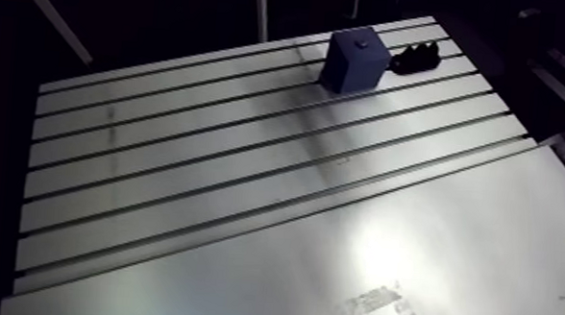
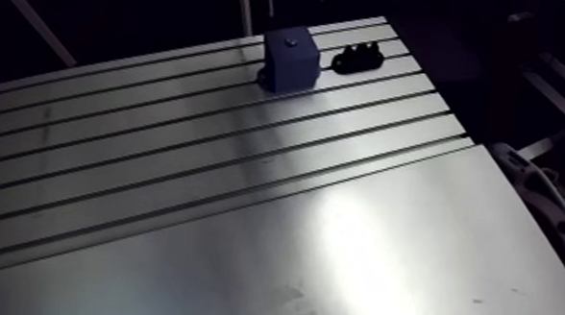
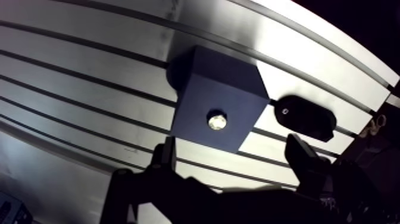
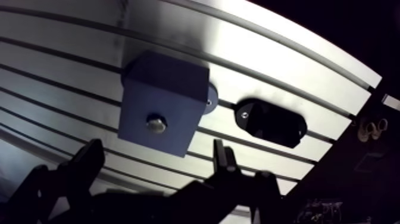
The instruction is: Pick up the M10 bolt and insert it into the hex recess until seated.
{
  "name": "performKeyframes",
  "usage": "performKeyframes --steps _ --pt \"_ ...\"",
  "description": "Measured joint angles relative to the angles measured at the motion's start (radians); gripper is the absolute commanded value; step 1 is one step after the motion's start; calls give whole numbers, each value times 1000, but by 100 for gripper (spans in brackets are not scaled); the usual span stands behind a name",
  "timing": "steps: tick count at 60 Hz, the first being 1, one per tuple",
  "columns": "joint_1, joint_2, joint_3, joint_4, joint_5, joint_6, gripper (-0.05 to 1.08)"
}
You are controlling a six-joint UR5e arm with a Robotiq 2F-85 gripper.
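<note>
A dark blue block (image 3: 217, 95) stands on the slotted table (image 1: 199, 163) near its far edge. A shiny metal bolt head (image 3: 216, 121) sits in the middle of the block's top face, standing up above the recess there. In the wrist view my gripper (image 3: 233, 156) hangs above the block and just short of it. It is open with nothing between its fingers. One black finger (image 3: 163, 158) is on each side of the block's near corner. In the arm view the block (image 1: 354, 59) shows the bolt as a small dot on top, and the gripper is out of sight.
A black oval fixture (image 3: 306, 116) with a small screw lies on the table right beside the block, also seen in the arm view as the black fixture (image 1: 415, 56). A smooth metal plate (image 1: 414, 247) covers the table's near part.
</note>
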Motion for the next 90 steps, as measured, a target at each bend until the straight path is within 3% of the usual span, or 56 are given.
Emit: performKeyframes --steps 18,28,38,48,56,83,90 --pt "-2 -36 13 -20 1 41 1" --pt "-2 -79 52 -58 9 145 1" --pt "3 -107 87 -77 18 273 12" --pt "5 -116 111 -84 40 350 34" --pt "2 -119 122 -86 52 383 44" --pt "4 -122 136 -131 58 389 45" --pt "5 -122 149 -139 56 376 50"
